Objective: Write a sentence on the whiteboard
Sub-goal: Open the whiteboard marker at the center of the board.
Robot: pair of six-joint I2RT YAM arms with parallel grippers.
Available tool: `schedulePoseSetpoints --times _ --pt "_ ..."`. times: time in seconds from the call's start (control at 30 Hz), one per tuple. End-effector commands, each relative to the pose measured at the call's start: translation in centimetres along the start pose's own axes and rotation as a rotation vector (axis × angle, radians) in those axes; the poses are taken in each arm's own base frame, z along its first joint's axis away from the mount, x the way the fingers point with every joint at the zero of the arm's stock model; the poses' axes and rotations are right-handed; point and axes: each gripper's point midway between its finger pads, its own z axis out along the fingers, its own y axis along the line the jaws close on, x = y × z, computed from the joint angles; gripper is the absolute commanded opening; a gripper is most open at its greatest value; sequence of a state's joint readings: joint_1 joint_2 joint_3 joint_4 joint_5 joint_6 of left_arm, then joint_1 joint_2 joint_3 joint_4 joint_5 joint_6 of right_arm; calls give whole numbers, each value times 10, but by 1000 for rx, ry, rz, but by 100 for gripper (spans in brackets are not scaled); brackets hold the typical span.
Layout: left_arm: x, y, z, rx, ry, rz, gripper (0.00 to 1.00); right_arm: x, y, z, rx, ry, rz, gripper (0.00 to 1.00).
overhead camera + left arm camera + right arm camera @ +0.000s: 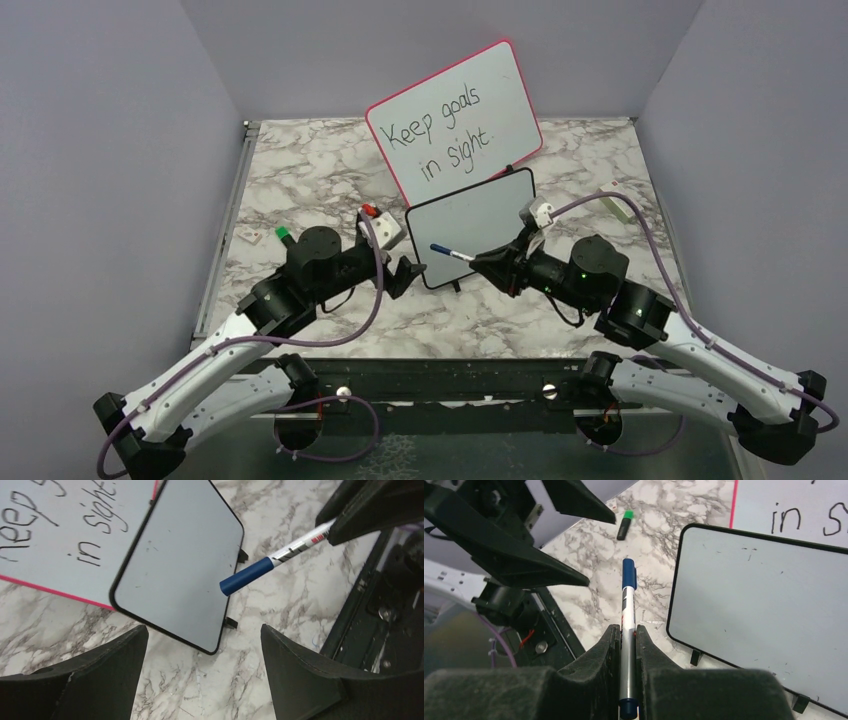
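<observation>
The whiteboard (470, 225), small with a thin black frame and little black feet, stands at the table's middle; its face (180, 570) (764, 610) is blank, with no sentence on it. My right gripper (487, 265) (626, 629) is shut on a marker (450, 253) (627, 605) whose blue cap (247, 576) is on and points left, hovering in front of the board's lower left corner. Just left of that cap, my left gripper (412, 272) (202, 640) is open and empty.
A larger pink-framed board (455, 120) with black "Keep goals in sight." leans behind the small one. A green-capped marker (283, 235) (625, 522) lies at the left, and a white block (620, 207) at the right edge. Grey walls close in three sides.
</observation>
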State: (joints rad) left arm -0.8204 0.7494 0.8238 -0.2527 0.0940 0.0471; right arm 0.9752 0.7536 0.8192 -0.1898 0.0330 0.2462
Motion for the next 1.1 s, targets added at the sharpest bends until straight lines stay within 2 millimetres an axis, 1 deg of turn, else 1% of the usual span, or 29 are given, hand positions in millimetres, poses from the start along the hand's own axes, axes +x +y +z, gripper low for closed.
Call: schedulePoseSetpoints --times 0.0,0.13,0.23,0.3,0.4,0.53,0.67,0.77,0.93,1.07 --pt "2 -37 2 255 11 160 83 4 22 -13 -152 79 -136 0" --pt "-3 -52 2 364 -11 211 81 5 27 -15 -195 103 -191 0" --pt "-5 -59 3 412 -17 234 77 4 33 -14 -234 115 -219 1" --pt "-3 -62 5 435 -11 248 69 4 36 -14 -255 122 -226 1" --pt "-1 -68 5 482 -6 264 54 3 38 -14 -276 122 -264 0" --pt "1 -76 3 539 -4 273 43 5 40 -13 -292 133 -283 1" --pt "4 -82 2 586 0 270 43 7 41 -12 -303 141 -292 0" --pt "9 -82 4 588 14 268 42 6 42 -12 -310 141 -299 0" --pt "9 -82 7 593 20 267 42 4 43 -12 -314 133 -301 0" --pt "11 -80 11 581 27 273 37 4 45 -11 -327 135 -295 0"
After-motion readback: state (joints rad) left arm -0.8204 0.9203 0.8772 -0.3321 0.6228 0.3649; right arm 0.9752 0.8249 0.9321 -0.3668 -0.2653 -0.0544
